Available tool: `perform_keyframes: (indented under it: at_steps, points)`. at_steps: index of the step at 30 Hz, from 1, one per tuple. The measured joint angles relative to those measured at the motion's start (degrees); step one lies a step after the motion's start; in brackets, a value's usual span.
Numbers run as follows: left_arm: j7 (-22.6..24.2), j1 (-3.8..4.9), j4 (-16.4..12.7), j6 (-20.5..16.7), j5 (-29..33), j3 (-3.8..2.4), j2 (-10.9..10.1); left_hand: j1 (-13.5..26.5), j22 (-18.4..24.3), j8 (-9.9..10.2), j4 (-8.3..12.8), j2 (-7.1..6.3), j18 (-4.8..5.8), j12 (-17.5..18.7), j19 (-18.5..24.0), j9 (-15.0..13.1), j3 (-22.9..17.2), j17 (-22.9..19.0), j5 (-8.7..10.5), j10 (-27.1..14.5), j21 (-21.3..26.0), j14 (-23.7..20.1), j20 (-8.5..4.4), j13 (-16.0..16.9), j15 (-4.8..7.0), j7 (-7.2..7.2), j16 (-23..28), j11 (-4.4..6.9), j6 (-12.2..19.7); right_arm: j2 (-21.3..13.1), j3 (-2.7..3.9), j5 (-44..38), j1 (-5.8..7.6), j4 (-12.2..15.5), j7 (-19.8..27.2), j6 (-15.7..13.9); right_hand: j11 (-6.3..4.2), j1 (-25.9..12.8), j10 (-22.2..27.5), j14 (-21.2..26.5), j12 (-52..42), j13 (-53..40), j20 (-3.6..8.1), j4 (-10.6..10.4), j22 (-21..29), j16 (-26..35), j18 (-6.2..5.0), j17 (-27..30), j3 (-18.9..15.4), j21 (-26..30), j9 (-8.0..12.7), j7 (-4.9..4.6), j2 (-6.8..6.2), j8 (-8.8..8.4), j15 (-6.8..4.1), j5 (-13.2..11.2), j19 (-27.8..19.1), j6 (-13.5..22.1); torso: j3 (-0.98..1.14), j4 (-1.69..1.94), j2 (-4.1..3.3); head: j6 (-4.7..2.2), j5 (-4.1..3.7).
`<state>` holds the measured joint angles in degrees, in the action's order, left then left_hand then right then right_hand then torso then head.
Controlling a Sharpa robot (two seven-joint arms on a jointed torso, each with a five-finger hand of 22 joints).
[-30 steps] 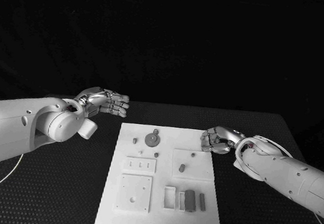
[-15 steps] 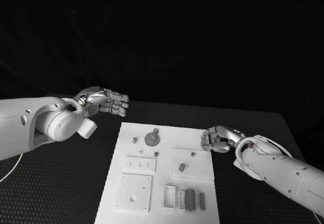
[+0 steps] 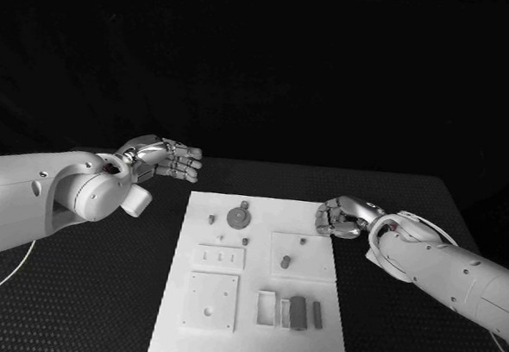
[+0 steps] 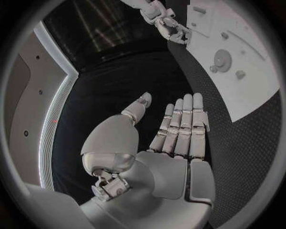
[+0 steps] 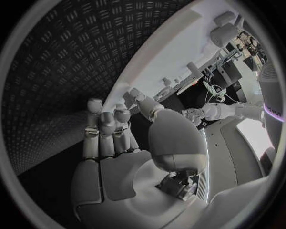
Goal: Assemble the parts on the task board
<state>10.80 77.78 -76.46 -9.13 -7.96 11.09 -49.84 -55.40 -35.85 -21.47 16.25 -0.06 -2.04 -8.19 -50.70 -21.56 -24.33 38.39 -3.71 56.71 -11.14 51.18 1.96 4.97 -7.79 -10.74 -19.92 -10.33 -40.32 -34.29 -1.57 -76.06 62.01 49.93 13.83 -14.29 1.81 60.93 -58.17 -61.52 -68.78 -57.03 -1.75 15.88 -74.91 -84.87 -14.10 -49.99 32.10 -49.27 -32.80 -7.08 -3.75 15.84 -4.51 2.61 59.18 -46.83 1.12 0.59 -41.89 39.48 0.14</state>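
Head view shows the task board (image 3: 257, 282), a white rectangular plate lying flat in the middle of the black table (image 3: 77, 293), its long axis running from the near edge toward the far edge. On its far part lies a round grey disc (image 3: 238, 218), with a small peg (image 3: 212, 219) to its left. Right of centre a square white block (image 3: 300, 256) carries two small grey parts (image 3: 288, 264). Left of centre sits a white plate with slots (image 3: 221, 259), and nearer, a larger white square plate (image 3: 212, 301). At the near right, several grey bars (image 3: 302, 313) lie side by side beside a white holder (image 3: 267, 309), each bar's length running near to far like the board.

At the board's far right edge is the right hand (image 3: 340, 219), raised off the table, fingers drawn together and lightly bent, holding nothing; the right wrist view shows its fingers (image 5: 104, 131) close together above the board's edge (image 5: 178, 57).

Off the board's far left corner is the left hand (image 3: 169, 160), clear of the board, empty. In the left wrist view its fingers (image 4: 181, 126) lie straight and side by side, with the thumb (image 4: 136, 110) apart from them.
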Motion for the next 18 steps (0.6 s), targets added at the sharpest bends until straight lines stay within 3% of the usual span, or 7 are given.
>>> perform_keyframes:
  at_steps: [11, 18]
  points:
    - [0.0, 0.00, 0.0, 0.0, 0.0, 0.00, 0.0, 0.0, 0.0, 0.0, 0.0, 0.00, 0.23, 0.0, 0.0, 0.0, 0.0, 0.0, 0.00, 0.0, 0.0, 0.0, 0.00, 0.0, 0.00, 0.00, 0.0, 0.00, 0.0, 0.1, 0.02, 0.0, -0.05, 0.0, 0.0, 0.0, -0.10, 0.0, -0.1, 0.0, 0.0, 0.0, 0.00, 0.0, 0.0, 0.0, 0.00, 0.0, 0.0, -0.2, 0.0, 0.00, 0.00, 0.00, 0.01, 0.0, 0.0, 0.0, 0.01, 0.00, 0.00, 0.16, -0.01]
    - [-0.1, 0.00, 0.0, 0.0, 0.0, -0.01, 0.0, 0.0, 0.0, 0.0, 0.0, 0.00, -0.50, 0.0, 0.0, 0.0, 0.0, 0.1, 0.00, 0.0, 0.0, 0.0, 0.00, -0.1, 0.00, 0.00, 0.0, 0.00, 0.0, 0.1, 0.02, 0.0, -0.07, 0.0, 0.0, -0.1, -0.11, -0.2, -0.1, 0.0, 0.0, 0.1, 0.11, 0.0, 0.0, 0.0, 0.00, 0.0, 0.0, -0.2, -0.2, 0.00, 0.59, 0.20, 0.03, 0.0, 0.1, 0.0, 0.00, 0.03, -0.01, 0.27, -0.05]
